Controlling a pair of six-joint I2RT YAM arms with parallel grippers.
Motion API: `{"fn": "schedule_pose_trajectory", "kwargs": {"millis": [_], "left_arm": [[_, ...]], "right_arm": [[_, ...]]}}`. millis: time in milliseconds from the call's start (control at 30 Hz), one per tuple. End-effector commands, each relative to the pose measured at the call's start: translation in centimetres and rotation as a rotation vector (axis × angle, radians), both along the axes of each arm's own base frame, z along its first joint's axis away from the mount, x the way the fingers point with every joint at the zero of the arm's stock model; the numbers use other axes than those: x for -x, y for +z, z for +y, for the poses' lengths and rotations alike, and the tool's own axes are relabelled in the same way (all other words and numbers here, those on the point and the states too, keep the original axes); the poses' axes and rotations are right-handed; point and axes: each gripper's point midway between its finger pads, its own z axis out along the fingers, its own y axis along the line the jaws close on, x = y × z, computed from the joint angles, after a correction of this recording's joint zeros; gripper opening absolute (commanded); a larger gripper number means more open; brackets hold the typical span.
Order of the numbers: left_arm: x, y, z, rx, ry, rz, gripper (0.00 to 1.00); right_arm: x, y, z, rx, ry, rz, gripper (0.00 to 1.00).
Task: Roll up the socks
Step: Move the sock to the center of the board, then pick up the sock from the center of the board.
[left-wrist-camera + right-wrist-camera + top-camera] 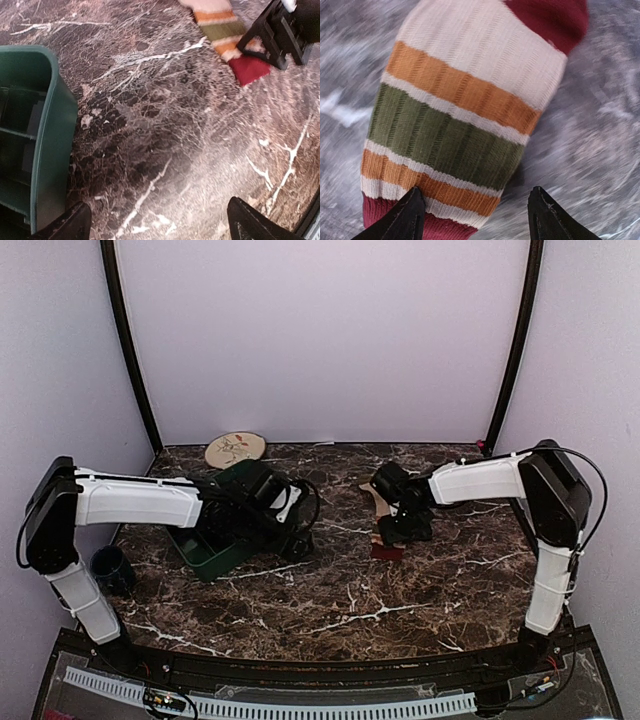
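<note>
left claw [160, 227] jaws wide apart, empty, over bare tabletop [400, 610] just right of green bin [50, 125]. striped sock [455, 115] lies right of centre, long axis roughly near-far, directly under right claw [476, 212], whose jaws are apart, one finger over the sock, the other beside its edge, not clamped. right arm is nearer.

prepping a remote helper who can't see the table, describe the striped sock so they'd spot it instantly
On the dark marble table, look right of centre, beneath the right gripper. The striped sock lies flat there, banded cream, orange and olive green with a dark red cuff and heel. It is the only striped fabric in view; the green bin and round plate sit further left.
</note>
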Motion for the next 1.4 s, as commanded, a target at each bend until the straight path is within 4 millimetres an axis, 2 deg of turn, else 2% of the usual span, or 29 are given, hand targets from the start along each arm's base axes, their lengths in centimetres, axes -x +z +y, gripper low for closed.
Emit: {"fn": "schedule_pose_trajectory", "kwargs": {"millis": [0, 133, 267, 367, 533, 600, 700, 800, 933, 1000, 1133, 1367], "left_arm": [[2.1, 5.4, 0.6, 0.172, -0.016, -0.08, 0.99], [4.5, 10.5, 1.6, 0.371, -0.066, -0.183, 0.99], [7.6, 13.6, 2.1, 0.475, -0.157, -0.251, 0.99], [9.1, 14.2, 2.7, 0.536, -0.176, -0.233, 0.99], [10.6, 12.3, 4.3, 0.534, -0.142, -0.192, 0.99], [10.9, 11.4, 5.2, 0.518, -0.114, -0.197, 0.99], [11.1, 10.1, 5.9, 0.476, -0.08, -0.196, 0.99], [10.8, 9.2, 6.2, 0.423, -0.053, -0.196, 0.99], [9.3, 9.8, 7.4, 0.373, 0.055, -0.249, 0.99], [8.6, 10.5, 8.0, 0.368, 0.114, -0.264, 0.99], [7.3, 11.6, 9.6, 0.355, 0.255, -0.283, 0.99], [6.2, 13.0, 11.4, 0.318, 0.409, -0.302, 0.99]], "right_arm": [[6.6, -2.5, 2.9, -0.028, 0.012, 0.143, 0.69], [9.0, -2.4, 6.5, -0.068, 0.039, 0.14, 0.69], [11.1, -2.4, 10.7, -0.114, 0.077, 0.14, 0.69], [12.6, -2.3, 14.0, -0.171, 0.105, 0.156, 0.69], [14.4, -1.7, 19.1, -0.218, 0.187, 0.156, 0.69], [14.5, -0.2, 21.1, -0.234, 0.219, 0.135, 0.69], [14.2, 1.5, 21.0, -0.189, 0.237, 0.087, 0.69], [13.6, 3.7, 19.3, -0.155, 0.253, 0.02, 0.71], [13.4, 4.7, 16.7, -0.063, 0.346, -0.037, 0.72], [13.8, 5.0, 16.4, -0.041, 0.43, -0.063, 0.73], [14.2, 5.8, 17.1, -0.054, 0.57, -0.109, 0.73], [14.5, 5.7, 20.1, -0.096, 0.751, -0.141, 0.75]]}}
